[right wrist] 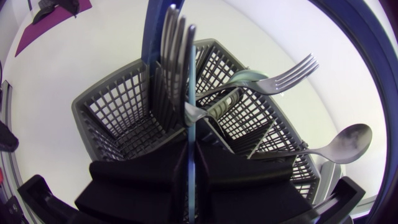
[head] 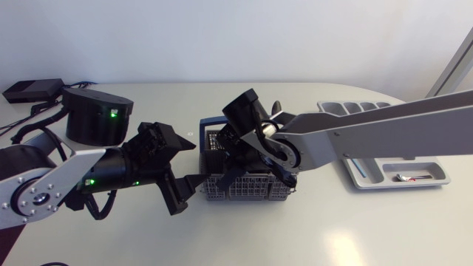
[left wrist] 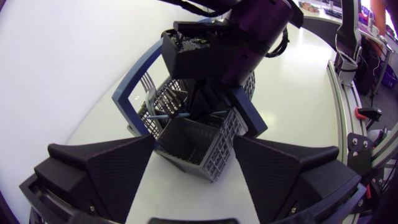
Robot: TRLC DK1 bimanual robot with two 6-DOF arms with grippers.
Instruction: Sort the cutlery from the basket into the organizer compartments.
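Note:
The grey mesh cutlery basket (head: 251, 188) with a blue handle stands mid-table. My right gripper (head: 235, 159) reaches down into it from above. In the right wrist view this gripper (right wrist: 191, 149) is shut on a thin light-blue shaft beside an upright fork (right wrist: 176, 50). Another fork (right wrist: 292, 71) and a spoon (right wrist: 348, 143) lean out of the basket (right wrist: 118, 106). My left gripper (left wrist: 194, 143) hangs open near the basket, without touching it; the head view shows it (head: 196, 164) at the basket's left side. The grey organizer (head: 392, 181) lies at the right.
The organizer holds a blue-handled piece (head: 358, 166) and a small item (head: 406, 177). A round black device (head: 96, 114) and a black box (head: 33, 89) with cables sit at the back left. Bare tabletop lies in front of the basket.

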